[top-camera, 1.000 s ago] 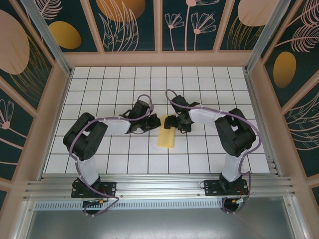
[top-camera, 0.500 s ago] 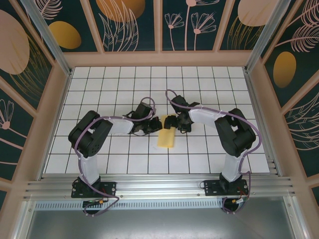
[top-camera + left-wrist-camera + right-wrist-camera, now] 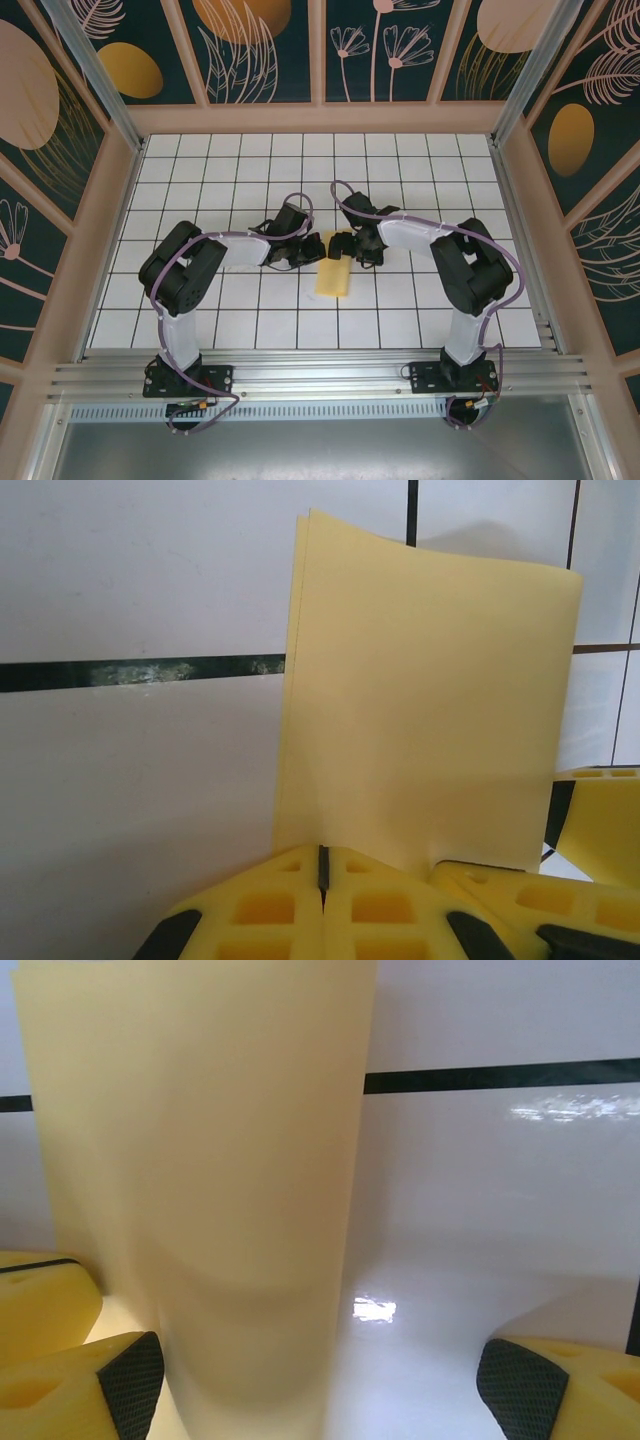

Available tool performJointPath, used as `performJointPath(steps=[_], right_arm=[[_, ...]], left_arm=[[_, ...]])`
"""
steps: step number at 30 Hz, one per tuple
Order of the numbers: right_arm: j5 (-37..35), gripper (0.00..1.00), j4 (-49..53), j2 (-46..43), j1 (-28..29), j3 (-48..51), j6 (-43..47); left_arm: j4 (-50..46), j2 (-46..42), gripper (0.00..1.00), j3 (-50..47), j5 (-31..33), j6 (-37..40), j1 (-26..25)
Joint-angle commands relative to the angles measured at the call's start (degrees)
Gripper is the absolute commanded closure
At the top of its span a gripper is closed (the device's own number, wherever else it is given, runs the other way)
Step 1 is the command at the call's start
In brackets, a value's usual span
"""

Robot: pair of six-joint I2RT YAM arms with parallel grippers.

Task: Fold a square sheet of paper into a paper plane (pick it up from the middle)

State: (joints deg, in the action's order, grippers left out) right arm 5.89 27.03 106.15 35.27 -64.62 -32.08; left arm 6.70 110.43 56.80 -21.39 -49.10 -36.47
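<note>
The square sheet of paper (image 3: 333, 278) lies folded in half as a pale-yellow rectangle on the white grid table, long side running toward the arms. My left gripper (image 3: 311, 249) is at its far left corner, jaws shut. In the left wrist view the closed fingertips (image 3: 322, 865) rest at the near end of the sheet (image 3: 430, 700); whether they pinch any paper I cannot tell. My right gripper (image 3: 343, 246) stands open over the sheet's far end. In the right wrist view the paper (image 3: 200, 1180) bulges up between its spread jaws (image 3: 322, 1390), closer to the left fingertip (image 3: 125, 1380).
The right gripper's yellow finger (image 3: 600, 820) sits just right of the sheet in the left wrist view. Wooden walls (image 3: 320, 118) frame the table (image 3: 200, 180) on three sides. An aluminium rail (image 3: 320, 378) runs along the near edge by the arm bases.
The left gripper has moved only a little, at the sheet's far left corner. The right gripper has barely moved and the paper has stayed in place.
</note>
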Motion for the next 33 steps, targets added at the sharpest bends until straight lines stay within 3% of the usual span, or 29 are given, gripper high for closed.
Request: performJointPath(steps=[1, 11, 13, 17, 24, 33], right_arm=[[0.5, 0.10, -1.3, 4.7, -0.1, 2.6, -0.7], [2.7, 0.10, -5.3, -11.0, -2.5, 4.7, -2.6], [6.5, 0.16, -7.8, -13.8, -3.5, 6.4, -2.8], [13.2, 0.46, -14.0, -18.8, -5.3, 10.3, -5.0], [25.9, 0.84, -24.4, -16.0, -5.8, 14.3, -8.8], [26.6, 0.86, -25.3, -11.3, -6.0, 16.8, -7.3]], left_arm=[[-3.0, 1.7, 1.00, -0.3, 1.8, 1.5, -0.5], [-2.7, 2.2, 1.00, -0.6, 1.6, 2.0, -0.5], [-2.7, 2.4, 1.00, -0.5, 1.6, 2.0, -0.4], [-2.8, 2.5, 1.00, -0.6, 1.6, 2.2, -0.5], [-2.6, 2.7, 1.00, -0.7, 1.6, 2.2, -0.5], [-2.7, 2.9, 1.00, -0.7, 1.6, 2.2, -0.5]])
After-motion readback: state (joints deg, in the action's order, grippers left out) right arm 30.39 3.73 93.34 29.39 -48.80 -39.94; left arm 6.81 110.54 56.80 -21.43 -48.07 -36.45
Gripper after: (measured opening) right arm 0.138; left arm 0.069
